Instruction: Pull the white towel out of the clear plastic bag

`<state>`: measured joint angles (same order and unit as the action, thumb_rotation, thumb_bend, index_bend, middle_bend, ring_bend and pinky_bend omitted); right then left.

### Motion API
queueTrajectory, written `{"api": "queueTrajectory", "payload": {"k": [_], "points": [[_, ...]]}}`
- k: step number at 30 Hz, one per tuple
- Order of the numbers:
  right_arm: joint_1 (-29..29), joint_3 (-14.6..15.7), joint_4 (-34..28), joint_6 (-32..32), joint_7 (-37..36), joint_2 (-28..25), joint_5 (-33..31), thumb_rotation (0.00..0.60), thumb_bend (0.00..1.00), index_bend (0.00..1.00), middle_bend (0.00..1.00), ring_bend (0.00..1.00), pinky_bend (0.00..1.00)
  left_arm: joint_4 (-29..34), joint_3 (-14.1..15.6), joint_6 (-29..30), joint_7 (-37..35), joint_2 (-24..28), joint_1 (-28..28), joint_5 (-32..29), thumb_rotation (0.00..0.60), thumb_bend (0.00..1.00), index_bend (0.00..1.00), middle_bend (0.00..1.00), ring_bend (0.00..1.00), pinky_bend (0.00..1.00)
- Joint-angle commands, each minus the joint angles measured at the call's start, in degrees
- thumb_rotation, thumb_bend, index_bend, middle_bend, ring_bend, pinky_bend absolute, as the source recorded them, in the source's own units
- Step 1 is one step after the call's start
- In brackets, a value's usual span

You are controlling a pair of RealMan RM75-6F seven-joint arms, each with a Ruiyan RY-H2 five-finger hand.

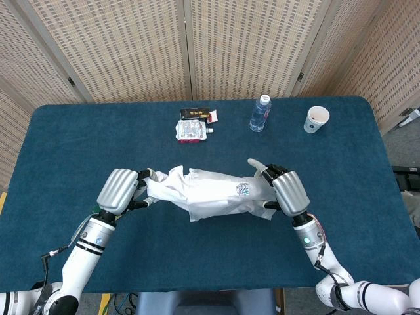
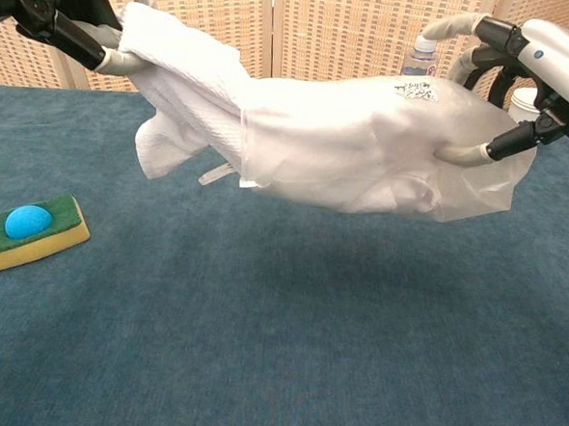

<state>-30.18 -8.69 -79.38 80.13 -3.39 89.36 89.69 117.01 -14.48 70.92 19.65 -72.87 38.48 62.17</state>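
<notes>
The white towel (image 1: 167,189) (image 2: 181,91) sticks partly out of the clear plastic bag (image 1: 226,198) (image 2: 366,150), both held in the air above the blue table. My left hand (image 1: 120,189) (image 2: 70,12) grips the free end of the towel at the left. My right hand (image 1: 287,191) (image 2: 535,64) holds the closed end of the bag at the right, with one finger lifted off it. A small QR label (image 1: 243,189) (image 2: 418,89) sits on the bag near my right hand.
A green and yellow sponge with a blue knob (image 2: 30,229) lies at the near left. At the table's back are a pink packet with a dark box (image 1: 192,126), a water bottle (image 1: 260,113) and a paper cup (image 1: 316,119).
</notes>
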Motion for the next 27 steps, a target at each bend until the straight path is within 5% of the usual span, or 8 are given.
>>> {"api": "queueTrajectory", "payload": {"k": [1, 12, 14, 21, 27], "points": [[0.2, -0.1, -1.1, -0.7, 0.6, -0.9, -0.8, 0.600, 0.00, 0.00, 0.12, 0.17, 0.38, -0.3, 0.4, -0.1, 0.9, -0.4, 0.2, 0.1, 0.600, 0.45, 0.75, 1.00, 1.00, 1.00], [1.1, 0.4, -1.9, -1.7, 2.0, -1.5, -1.7, 0.600, 0.00, 0.00, 0.21, 0.18, 0.36, -2.5, 2.8, -0.4, 4.4, -3.0, 0.5, 0.8, 0.600, 0.45, 0.75, 1.00, 1.00, 1.00], [1.4, 0.5, -2.0, -1.9, 2.6, -1.5, -2.0, 0.600, 0.00, 0.03, 0.31, 0.26, 0.40, -2.9, 3.3, -0.5, 4.7, -3.2, 0.3, 1.0, 0.600, 0.45, 0.75, 1.00, 1.00, 1.00], [1.1, 2.5, -4.4, -8.0, 4.3, -3.1, -4.5, 0.600, 0.00, 0.35, 0.90, 0.87, 0.91, -3.6, 4.6, 0.0, 4.7, -3.2, -0.8, 1.9, 0.600, 0.45, 0.75, 1.00, 1.00, 1.00], [0.2, 3.5, -6.6, -14.8, 7.3, -3.6, -8.7, 0.600, 0.00, 0.38, 1.00, 1.00, 1.00, -4.0, 5.2, 0.1, 4.0, -3.0, -1.7, 2.6, 0.600, 0.45, 0.75, 1.00, 1.00, 1.00]]}}
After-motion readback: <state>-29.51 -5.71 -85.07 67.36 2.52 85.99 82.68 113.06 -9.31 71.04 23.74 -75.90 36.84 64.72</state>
